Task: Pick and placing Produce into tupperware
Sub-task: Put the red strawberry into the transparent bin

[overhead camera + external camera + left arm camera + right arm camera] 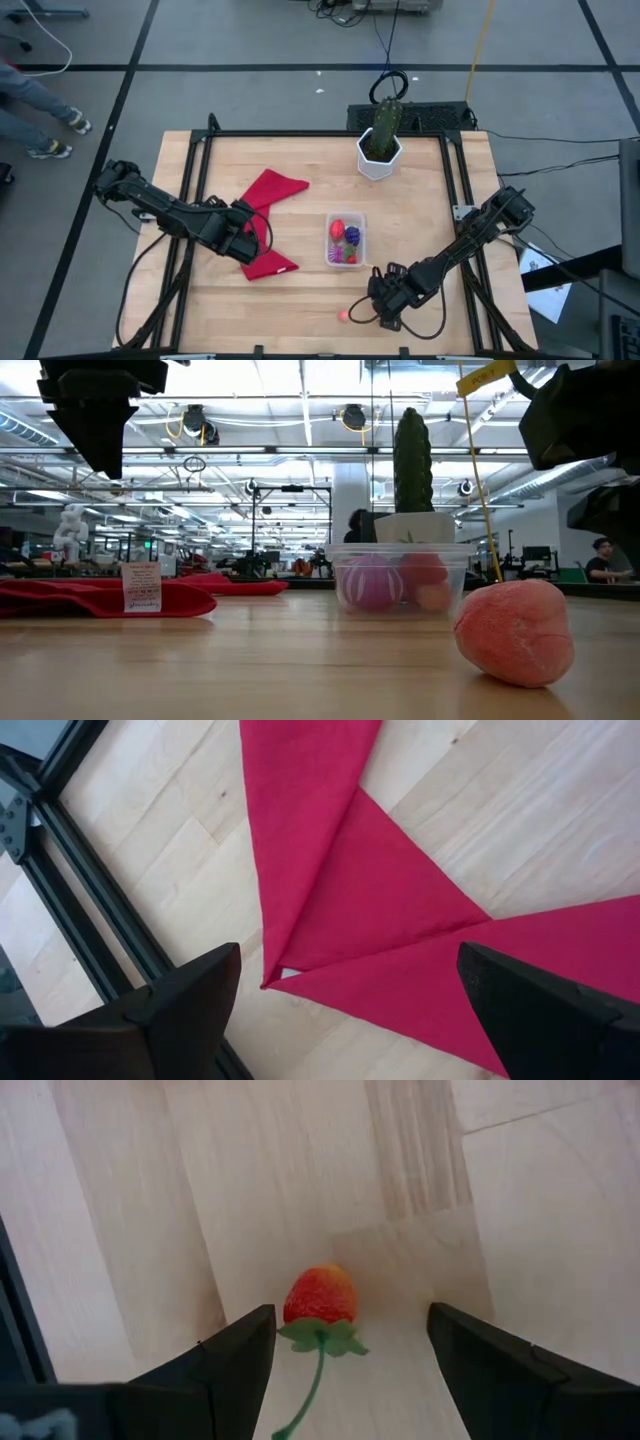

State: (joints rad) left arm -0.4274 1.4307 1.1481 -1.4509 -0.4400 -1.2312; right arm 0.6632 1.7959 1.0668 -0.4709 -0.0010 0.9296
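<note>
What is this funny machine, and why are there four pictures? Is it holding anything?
It is a robot with two dark arms working at a wooden table. Each arm ends in a two-finger gripper, like a pincher. One picture looks down from above, one looks level across the tabletop, and two come from little cameras on the arms' wrists. On the table lie a red cloth, a cactus-like plant in a white pot, and a clear tupperware with toy fruits already inside. The left gripper hangs open over the cloth. The right gripper is open too, with a small toy strawberry on the table between its fingers. Nothing is held right now.
</note>
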